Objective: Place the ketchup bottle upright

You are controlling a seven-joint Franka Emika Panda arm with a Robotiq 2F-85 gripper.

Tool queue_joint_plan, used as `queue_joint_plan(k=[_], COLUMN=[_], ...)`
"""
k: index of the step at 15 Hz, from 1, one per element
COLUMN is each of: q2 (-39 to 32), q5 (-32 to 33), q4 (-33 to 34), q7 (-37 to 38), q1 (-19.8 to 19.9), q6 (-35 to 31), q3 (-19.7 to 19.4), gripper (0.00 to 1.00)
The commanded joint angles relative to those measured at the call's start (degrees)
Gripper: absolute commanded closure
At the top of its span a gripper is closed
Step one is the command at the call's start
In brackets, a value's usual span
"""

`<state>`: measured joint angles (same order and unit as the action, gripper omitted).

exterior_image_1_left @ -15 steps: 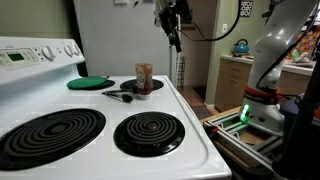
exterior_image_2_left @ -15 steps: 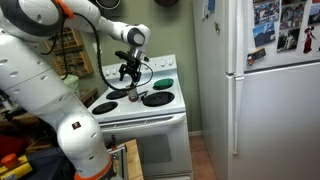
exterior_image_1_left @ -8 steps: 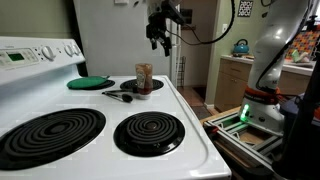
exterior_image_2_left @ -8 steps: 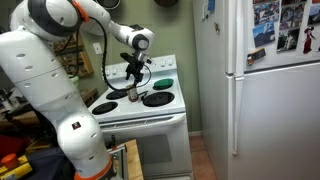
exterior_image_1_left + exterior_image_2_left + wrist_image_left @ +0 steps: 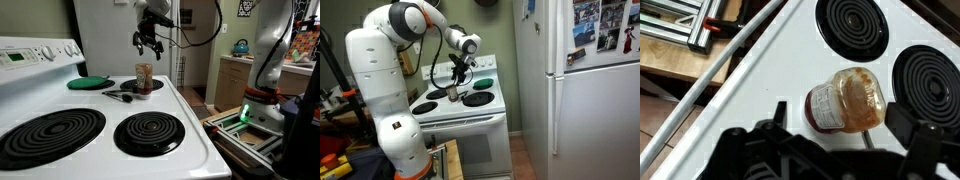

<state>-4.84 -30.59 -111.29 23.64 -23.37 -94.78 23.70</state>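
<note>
The ketchup bottle [image 5: 144,78] is small and reddish-brown with a pale label. It stands upright at the back of the white stove top, also seen in an exterior view [image 5: 454,93]. My gripper [image 5: 148,42] hangs open and empty a short way above it, not touching; it also shows in an exterior view [image 5: 460,70]. In the wrist view the bottle [image 5: 845,100] lies between and beyond my two black fingers [image 5: 845,128].
A flat green disc [image 5: 89,82] and a black utensil [image 5: 120,96] lie by the bottle. Two coil burners [image 5: 150,132] fill the front. The stove's control panel [image 5: 35,52] rises behind. A white fridge [image 5: 585,90] stands beside the stove.
My gripper has moved sideways and down from high beside the bottle to just above it. The bottle has not moved.
</note>
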Motion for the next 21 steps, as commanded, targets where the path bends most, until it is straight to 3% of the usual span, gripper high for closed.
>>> queue_joint_plan(k=[1,5,13,21], q2=[-6.81,-11.83,-21.49,-26.35], q5=[0.50,-0.26,-0.20,-0.61], q4=[5.43,9.07,17.50,22.47], q7=[5.74,6.20,6.61,11.42], q1=[-1.76,-2.86,-4.96,-8.06], q6=[1.62,2.82,14.86,16.55], q3=[0.11,-0.47,-1.29,-2.59], gripper=[0.00,0.00,0.00,0.00])
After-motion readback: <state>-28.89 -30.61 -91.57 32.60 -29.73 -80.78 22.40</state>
